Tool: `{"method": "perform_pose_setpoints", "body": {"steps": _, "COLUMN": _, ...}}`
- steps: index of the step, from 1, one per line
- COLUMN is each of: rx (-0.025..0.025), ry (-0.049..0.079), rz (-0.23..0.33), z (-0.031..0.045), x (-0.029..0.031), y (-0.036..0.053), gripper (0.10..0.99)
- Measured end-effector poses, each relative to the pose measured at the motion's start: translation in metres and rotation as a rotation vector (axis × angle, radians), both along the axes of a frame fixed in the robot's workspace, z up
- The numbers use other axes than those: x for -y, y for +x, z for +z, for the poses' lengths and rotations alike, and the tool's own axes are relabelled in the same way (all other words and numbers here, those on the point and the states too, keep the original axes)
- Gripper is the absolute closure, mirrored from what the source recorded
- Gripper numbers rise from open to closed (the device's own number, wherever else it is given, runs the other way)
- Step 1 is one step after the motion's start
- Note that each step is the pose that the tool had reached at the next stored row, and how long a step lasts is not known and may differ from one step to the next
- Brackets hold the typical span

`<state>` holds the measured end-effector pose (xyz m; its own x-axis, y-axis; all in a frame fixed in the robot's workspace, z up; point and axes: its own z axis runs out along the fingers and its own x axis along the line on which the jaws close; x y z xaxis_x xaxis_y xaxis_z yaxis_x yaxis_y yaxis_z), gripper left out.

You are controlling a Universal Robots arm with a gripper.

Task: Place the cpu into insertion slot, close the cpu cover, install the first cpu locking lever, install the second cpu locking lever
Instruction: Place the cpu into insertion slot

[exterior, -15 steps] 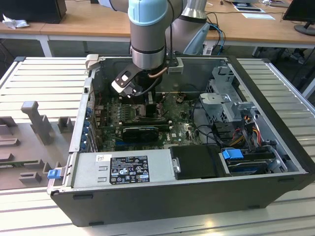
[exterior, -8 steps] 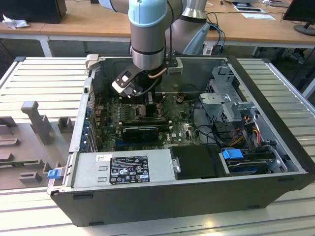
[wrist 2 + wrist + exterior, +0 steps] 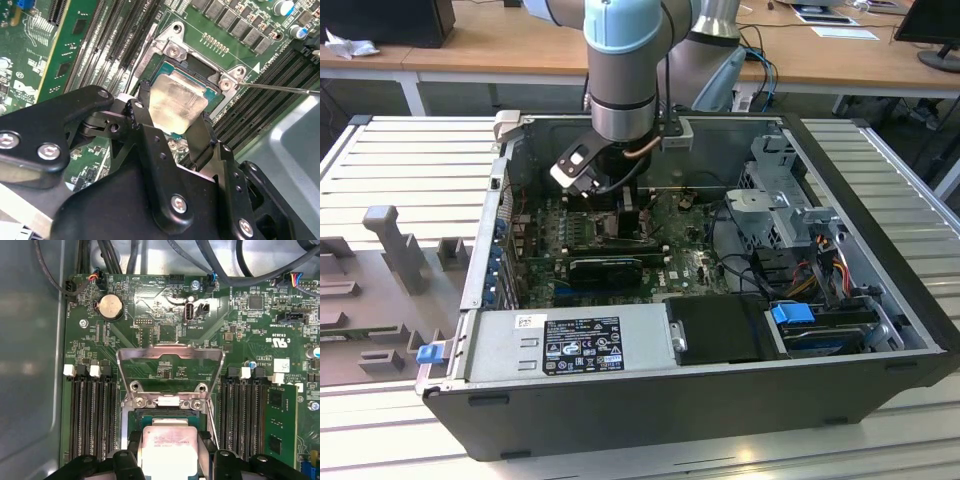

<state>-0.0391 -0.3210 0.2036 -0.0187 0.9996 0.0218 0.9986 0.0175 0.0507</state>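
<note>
My gripper (image 3: 623,205) reaches down into the open computer case over the motherboard. In both wrist views its black fingers (image 3: 143,111) press on two opposite edges of the cpu (image 3: 176,102), a dull silver square chip (image 3: 169,452). The chip hangs just above the black-framed insertion slot (image 3: 169,416), slightly tilted. The cpu cover (image 3: 126,371), a silver frame with a large window, stands swung open and back from the slot on its hinge. One thin wire locking lever (image 3: 280,88) sticks out sideways from the slot's corner, unlatched.
Memory slots (image 3: 92,410) flank the socket on both sides. A green card (image 3: 279,425) stands close by. Cables (image 3: 235,270) run along the board's edge, and the case's grey wall (image 3: 30,365) is near. Drive cage and power supply (image 3: 585,345) fill the case's other parts.
</note>
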Motion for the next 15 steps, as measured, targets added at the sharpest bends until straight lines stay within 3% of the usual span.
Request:
{"method": "perform_pose_setpoints", "body": {"steps": 12, "rx": 0.0002, "ry": 0.000, "rz": -0.011, "z": -0.0031, "x": -0.0010, "y": 0.0006, "gripper": 0.553}}
{"method": "perform_pose_setpoints", "body": {"steps": 15, "rx": 0.0001, "ry": 0.000, "rz": -0.011, "z": -0.0031, "x": -0.0010, "y": 0.0006, "gripper": 0.478}}
